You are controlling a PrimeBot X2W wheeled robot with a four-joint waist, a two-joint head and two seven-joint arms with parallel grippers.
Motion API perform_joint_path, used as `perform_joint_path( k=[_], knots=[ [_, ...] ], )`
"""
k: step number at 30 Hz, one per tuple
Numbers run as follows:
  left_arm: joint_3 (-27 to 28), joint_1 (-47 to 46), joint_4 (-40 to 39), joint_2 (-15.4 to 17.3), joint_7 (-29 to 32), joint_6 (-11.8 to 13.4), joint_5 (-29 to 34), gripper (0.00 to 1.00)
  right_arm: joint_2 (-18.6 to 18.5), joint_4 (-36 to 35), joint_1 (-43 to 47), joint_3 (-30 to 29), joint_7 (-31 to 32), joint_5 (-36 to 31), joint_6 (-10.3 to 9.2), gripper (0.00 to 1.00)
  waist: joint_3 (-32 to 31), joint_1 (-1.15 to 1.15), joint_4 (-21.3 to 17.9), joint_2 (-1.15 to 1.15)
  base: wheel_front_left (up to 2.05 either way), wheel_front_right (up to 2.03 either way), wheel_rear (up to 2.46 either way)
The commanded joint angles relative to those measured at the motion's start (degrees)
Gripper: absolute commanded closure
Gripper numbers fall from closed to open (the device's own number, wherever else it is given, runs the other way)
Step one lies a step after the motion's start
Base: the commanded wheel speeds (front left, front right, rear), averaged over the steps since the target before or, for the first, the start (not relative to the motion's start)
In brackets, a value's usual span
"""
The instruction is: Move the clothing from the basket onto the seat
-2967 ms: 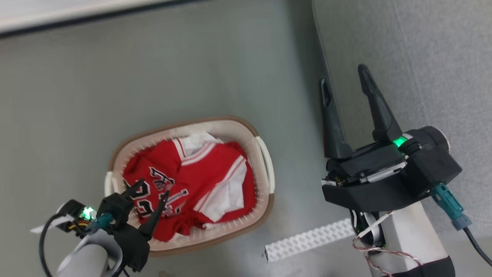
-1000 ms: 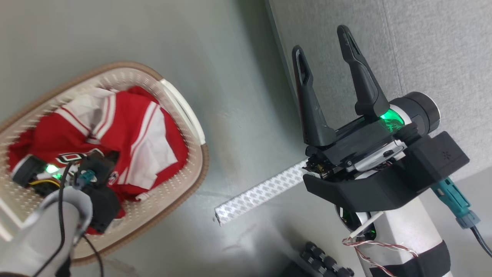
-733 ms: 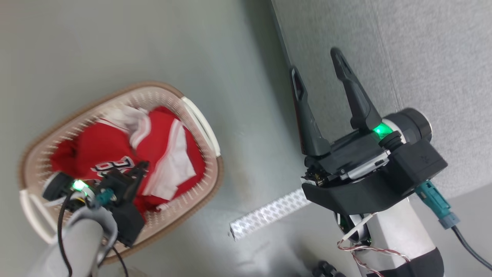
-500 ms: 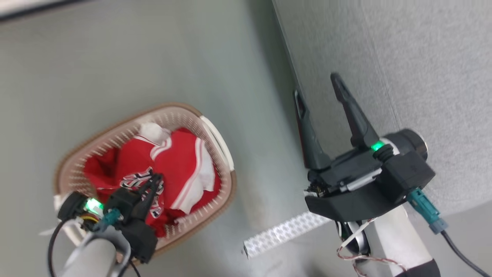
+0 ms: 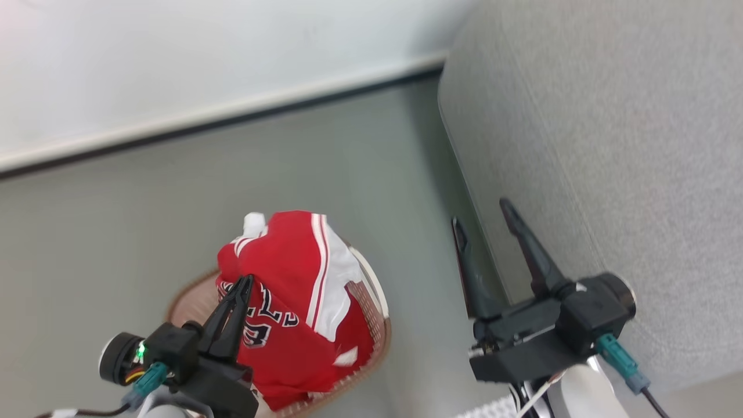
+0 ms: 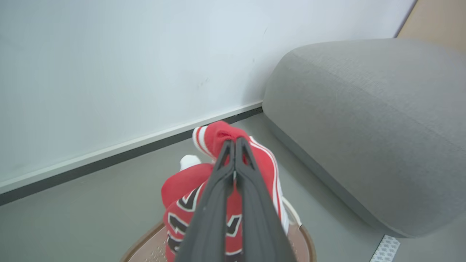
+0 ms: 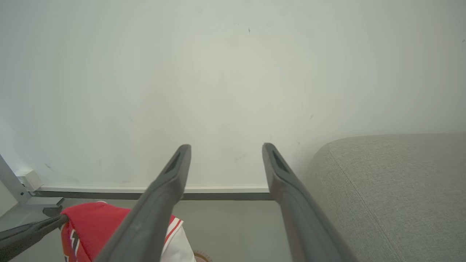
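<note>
Red clothing [image 5: 290, 302] clamped in left gripper [image 5: 246, 280], hanging over basket [image 5: 378, 293], lower end looks inside. Right gripper [image 5: 482, 213] spread, empty, beside seat [image 5: 609, 145]. Left wrist: fingers pinched on fabric. Right wrist: visible seat has no garment. Pickup done; transfer and drop remain.

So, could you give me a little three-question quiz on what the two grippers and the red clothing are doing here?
1. True or false: the left gripper is shut on the red clothing.
2. Pick one. The right gripper is: A) shut on a sock; B) open and empty beside the grey seat; C) gripping a bottle.
3. Fill in: the clothing hangs over the cream ____ on the floor.
Key: 1 true; 2 B; 3 basket.
</note>
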Motion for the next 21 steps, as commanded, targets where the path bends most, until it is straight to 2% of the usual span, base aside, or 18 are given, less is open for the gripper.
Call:
perform_joint_path(
  k=[1, 12, 21],
  knots=[
    [1.4, 2.0, -1.5, -0.8, -0.1, -0.4, -0.2, 1.00, -0.3, 0.3, 1.5, 0.1, 0.0, -0.2, 0.20, 0.00, -7.4, 0.02, 3.3, 0.01, 0.00, 0.00, 0.00],
    [11.8, 9.3, -12.0, -6.7, -0.1, -2.1, 0.8, 1.00, -2.3, 1.3, 7.8, 1.3, 0.0, 1.7, 0.20, 0.00, -16.2, 0.02, 3.7, 0.01, 0.00, 0.00, 0.00],
    [15.6, 11.7, -19.2, -8.4, -0.1, -3.4, 4.0, 1.00, -4.1, 1.2, 10.3, 3.5, 0.0, 3.4, 0.20, 0.00, -19.2, 0.02, 3.9, 0.01, 0.00, 0.00, 0.00]
  ],
)
